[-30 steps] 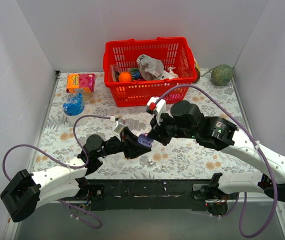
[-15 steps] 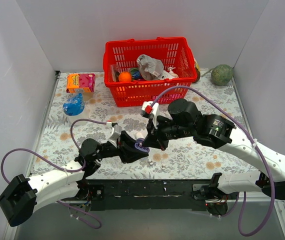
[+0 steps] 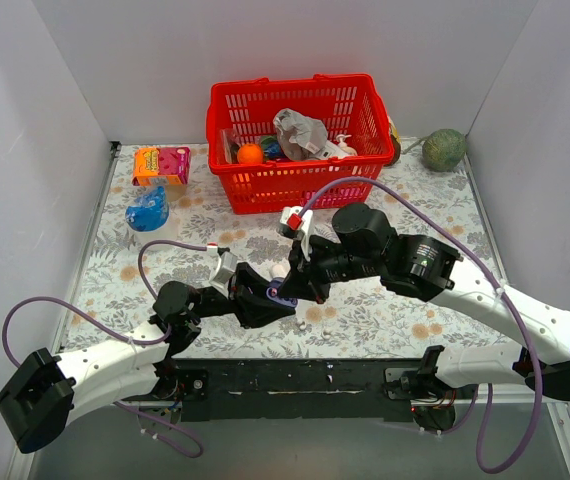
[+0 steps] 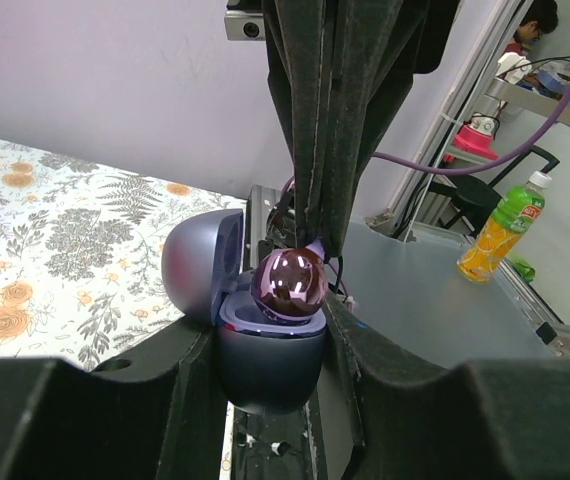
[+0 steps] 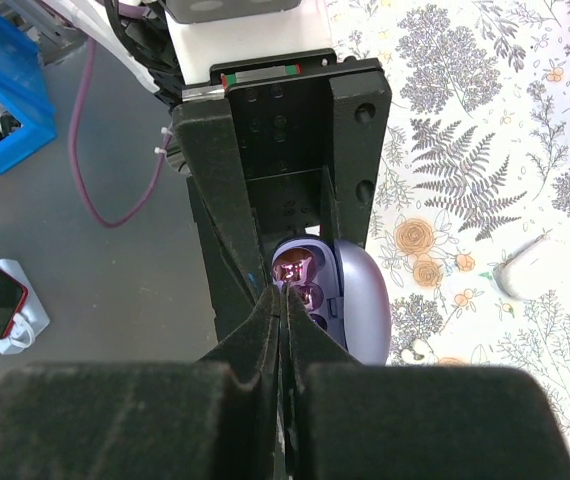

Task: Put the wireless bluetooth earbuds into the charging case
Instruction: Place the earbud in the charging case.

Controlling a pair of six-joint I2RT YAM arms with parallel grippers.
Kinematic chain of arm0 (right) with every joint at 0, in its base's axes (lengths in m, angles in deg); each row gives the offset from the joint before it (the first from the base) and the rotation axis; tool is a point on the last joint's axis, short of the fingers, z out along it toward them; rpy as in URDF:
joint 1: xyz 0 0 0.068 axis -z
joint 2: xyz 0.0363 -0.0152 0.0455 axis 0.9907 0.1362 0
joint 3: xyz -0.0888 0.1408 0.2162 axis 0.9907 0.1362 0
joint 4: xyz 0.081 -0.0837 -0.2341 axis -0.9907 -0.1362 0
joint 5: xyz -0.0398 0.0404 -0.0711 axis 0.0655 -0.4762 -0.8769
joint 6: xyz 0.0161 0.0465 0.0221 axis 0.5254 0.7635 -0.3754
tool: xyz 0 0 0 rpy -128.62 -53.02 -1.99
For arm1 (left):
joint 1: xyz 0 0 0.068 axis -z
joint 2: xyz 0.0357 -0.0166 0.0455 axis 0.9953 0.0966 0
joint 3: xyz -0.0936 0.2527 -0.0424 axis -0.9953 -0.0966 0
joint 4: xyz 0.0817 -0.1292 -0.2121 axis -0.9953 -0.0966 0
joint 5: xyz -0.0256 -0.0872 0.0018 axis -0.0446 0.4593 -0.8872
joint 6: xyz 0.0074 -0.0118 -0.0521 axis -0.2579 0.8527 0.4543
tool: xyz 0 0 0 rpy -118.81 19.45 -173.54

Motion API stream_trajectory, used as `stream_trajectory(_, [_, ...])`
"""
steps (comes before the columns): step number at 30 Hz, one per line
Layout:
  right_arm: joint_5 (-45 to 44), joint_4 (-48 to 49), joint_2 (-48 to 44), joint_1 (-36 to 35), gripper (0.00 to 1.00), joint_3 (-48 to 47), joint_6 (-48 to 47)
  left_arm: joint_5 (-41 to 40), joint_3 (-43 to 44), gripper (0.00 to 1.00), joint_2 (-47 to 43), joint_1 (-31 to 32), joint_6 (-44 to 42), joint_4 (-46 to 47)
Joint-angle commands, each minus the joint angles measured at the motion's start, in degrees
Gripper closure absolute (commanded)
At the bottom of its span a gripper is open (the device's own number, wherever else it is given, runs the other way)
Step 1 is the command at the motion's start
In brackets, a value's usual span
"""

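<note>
Clamping the open, pebble-like lilac charging case [image 4: 257, 325] between its fingers, my left pincer [image 4: 270, 348] holds it upright. My right pincer [image 4: 316, 232], fingers pressed together, touches its tips to the glossy purple earbud [image 4: 289, 285] sitting in the case's well. Beyond, a red plastic basket [image 3: 295, 135] stands on the floral-patterned table [image 3: 125, 272].

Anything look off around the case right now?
The glossy purple earbud sits high in the open greyish-purple charging case, not seated, the right gripper shut on it. A pale whitish-grey piece lies loose on the floral tablecloth nearby.
</note>
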Motion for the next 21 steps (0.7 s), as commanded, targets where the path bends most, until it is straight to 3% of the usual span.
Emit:
stream_trajectory(1, [0.6, 2.8, -1.0, 0.0, 0.99, -0.1, 0.4, 0.5, -0.2, 1.00, -0.6, 0.3, 0.3, 3.4])
stream_trajectory(21, [-2.8, -3.8, 1.9, 0.0, 0.99, -3.9, 0.4, -0.3, 0.8, 1.00, -1.5, 0.3, -1.7, -0.6])
